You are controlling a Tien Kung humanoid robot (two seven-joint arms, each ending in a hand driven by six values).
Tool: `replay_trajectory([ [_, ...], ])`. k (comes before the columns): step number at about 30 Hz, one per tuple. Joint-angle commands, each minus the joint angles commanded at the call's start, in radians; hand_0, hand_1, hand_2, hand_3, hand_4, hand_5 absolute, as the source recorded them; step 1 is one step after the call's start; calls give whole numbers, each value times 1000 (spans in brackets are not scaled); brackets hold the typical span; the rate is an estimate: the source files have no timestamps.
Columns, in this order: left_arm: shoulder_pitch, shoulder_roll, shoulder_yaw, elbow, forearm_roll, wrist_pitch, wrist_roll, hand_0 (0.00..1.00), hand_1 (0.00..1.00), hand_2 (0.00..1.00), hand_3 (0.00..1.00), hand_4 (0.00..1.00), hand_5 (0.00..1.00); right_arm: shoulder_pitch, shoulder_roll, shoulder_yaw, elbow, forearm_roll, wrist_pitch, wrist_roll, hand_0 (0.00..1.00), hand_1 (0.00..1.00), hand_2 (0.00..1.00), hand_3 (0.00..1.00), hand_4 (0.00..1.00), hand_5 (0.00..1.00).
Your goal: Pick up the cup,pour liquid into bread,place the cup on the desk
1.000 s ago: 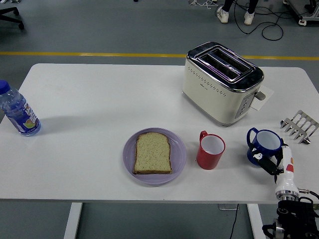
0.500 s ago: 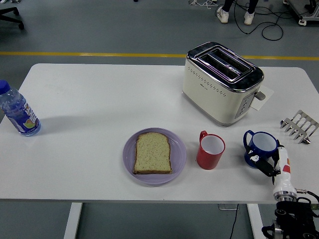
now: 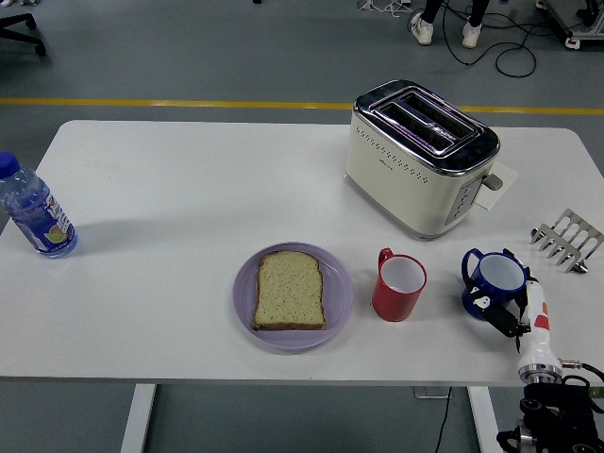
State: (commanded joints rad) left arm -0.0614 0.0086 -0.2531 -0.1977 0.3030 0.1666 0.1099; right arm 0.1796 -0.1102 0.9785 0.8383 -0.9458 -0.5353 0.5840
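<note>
A blue one-handled cup (image 3: 494, 275) stands on the white table (image 3: 189, 179) at the right, near the front edge. My right hand (image 3: 510, 314) comes up from the lower right corner, and its black fingers (image 3: 497, 316) curl against the cup's near wall. To the cup's left stands a red mug (image 3: 399, 287), upright and showing a white inside. Further left, a slice of bread (image 3: 290, 290) lies flat on a lilac plate (image 3: 339, 300). My left arm does not show.
A cream toaster (image 3: 418, 156) stands behind the red mug. A metal toast rack (image 3: 567, 239) sits at the right edge and a water bottle (image 3: 35, 211) at the far left. A person's feet (image 3: 442, 30) show beyond the table.
The blue cup and my right hand shifted a little to the left and toward the front edge; over the last half second they have barely moved.
</note>
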Motion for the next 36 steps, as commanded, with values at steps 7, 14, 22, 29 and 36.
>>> replay_trajectory([
  [7, 0, 0, 0, 0, 1, 0, 0, 633, 638, 650, 503, 239, 865, -2, 2, 7, 2, -7, 3, 0, 613, 567, 803, 977, 865, 148],
  [14, -4, 1, -8, -1, 3, 0, 0, 633, 637, 650, 503, 240, 866, 2, 3, 13, 2, -12, 1, 4, 699, 627, 839, 989, 865, 160],
  [22, -8, 2, -16, -1, 4, 0, 0, 633, 638, 650, 503, 240, 865, 4, 4, 23, 6, -24, 0, 8, 777, 685, 908, 998, 896, 164],
  [29, -9, 2, -16, -1, 6, 0, 0, 633, 638, 650, 502, 240, 864, 3, 3, 29, 10, -35, 5, 8, 812, 730, 915, 998, 900, 161],
  [36, -10, 2, -18, -2, 7, -1, 1, 633, 639, 650, 502, 240, 865, -1, 2, 35, 25, -58, 0, 11, 825, 741, 922, 998, 909, 165],
])
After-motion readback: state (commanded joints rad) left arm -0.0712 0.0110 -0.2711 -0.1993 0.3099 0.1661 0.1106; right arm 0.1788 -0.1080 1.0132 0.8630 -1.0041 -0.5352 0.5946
